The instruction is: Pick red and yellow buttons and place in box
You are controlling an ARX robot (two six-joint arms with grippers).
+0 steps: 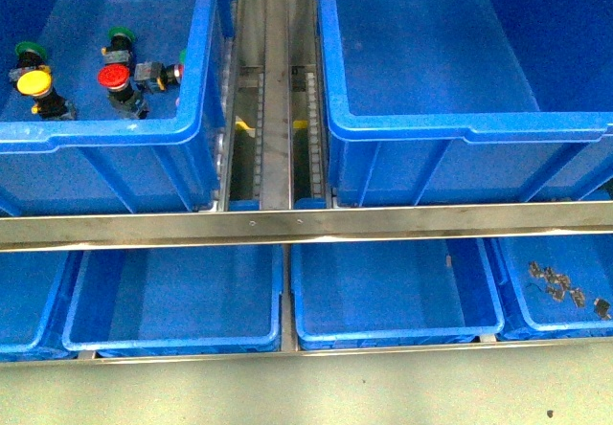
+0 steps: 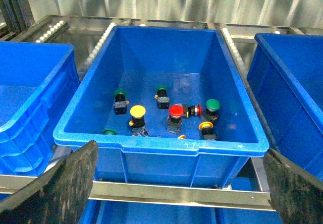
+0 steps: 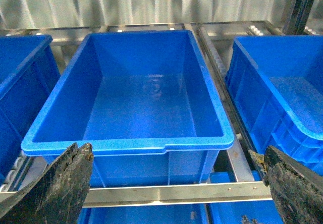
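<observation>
The box (image 3: 128,146) rests on a steel rail (image 3: 166,194); the right claw (image 3: 175,153) gapes wide before the box's near wall; blue crates (image 3: 282,93) flank the box.

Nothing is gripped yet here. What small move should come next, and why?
Probably lower the left gripper toward the red button: that gripper is open and holds nothing, the button lies in the crate it faces, and the box alongside is empty.

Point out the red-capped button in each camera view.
Front view: red-capped button on the floor of the upper-left blue crate, among the other switches.
Left wrist view: red-capped button near the middle of that crate's floor, toward the front wall.
Right wrist view: not in it.
Shared landmark: the yellow-capped button, to its left in both views.
</observation>
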